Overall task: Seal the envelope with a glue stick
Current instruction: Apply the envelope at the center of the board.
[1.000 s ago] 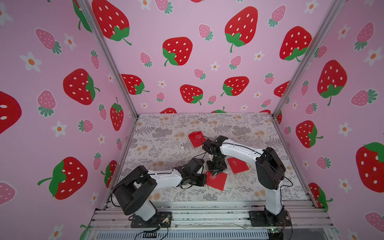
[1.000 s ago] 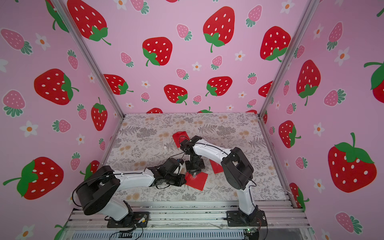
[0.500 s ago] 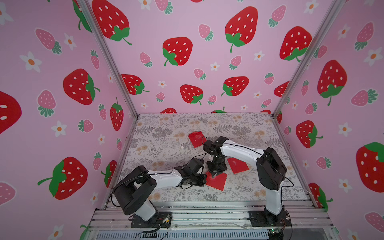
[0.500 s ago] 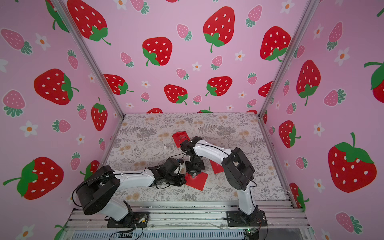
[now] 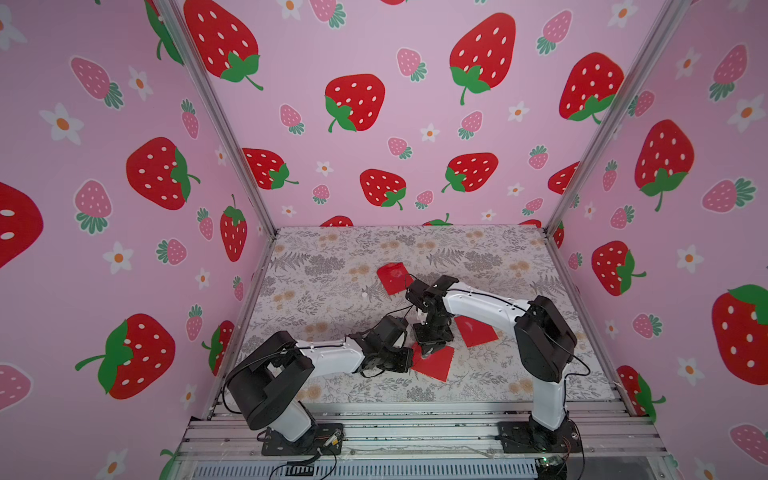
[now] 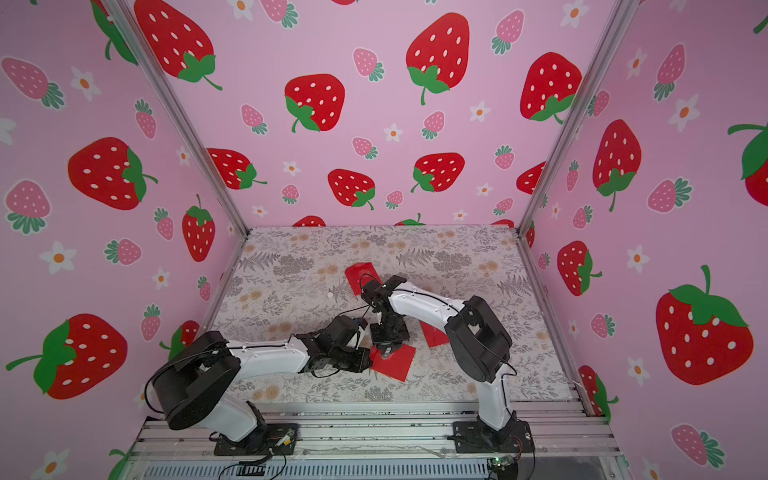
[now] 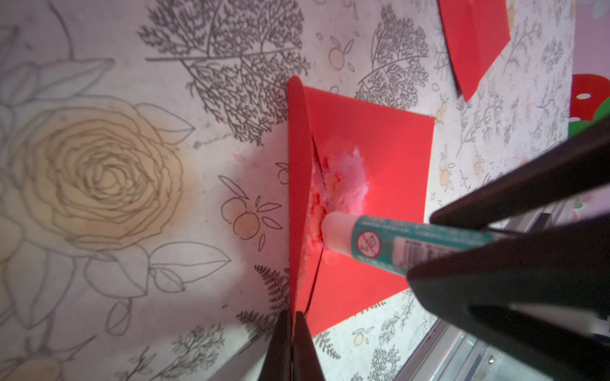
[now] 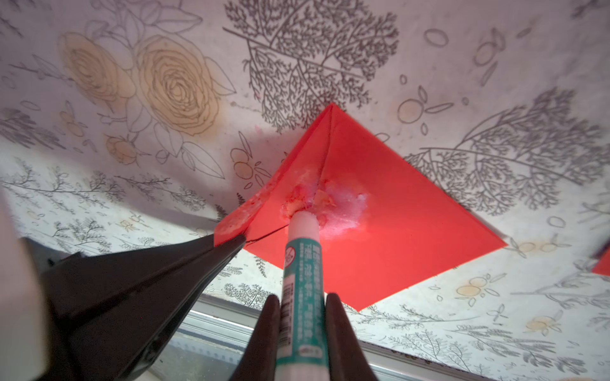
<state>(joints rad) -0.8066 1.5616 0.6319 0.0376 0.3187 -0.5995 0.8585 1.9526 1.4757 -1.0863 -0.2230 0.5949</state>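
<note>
The left gripper [image 7: 292, 318] pinches the raised flap [image 7: 298, 158] of the flat red paper envelope [image 8: 396, 237] while the right gripper [image 8: 302, 305] clamps the white teal-banded glue stick [image 8: 301, 270], its tip on the envelope at the fold; lighter strokes along the flap would probably spread the clumped glue [image 8: 343, 204].

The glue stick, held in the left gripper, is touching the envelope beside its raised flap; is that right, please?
Not quite: the right gripper holds the glue stick, as the right wrist view shows; it does touch the envelope beside the raised flap.
</note>
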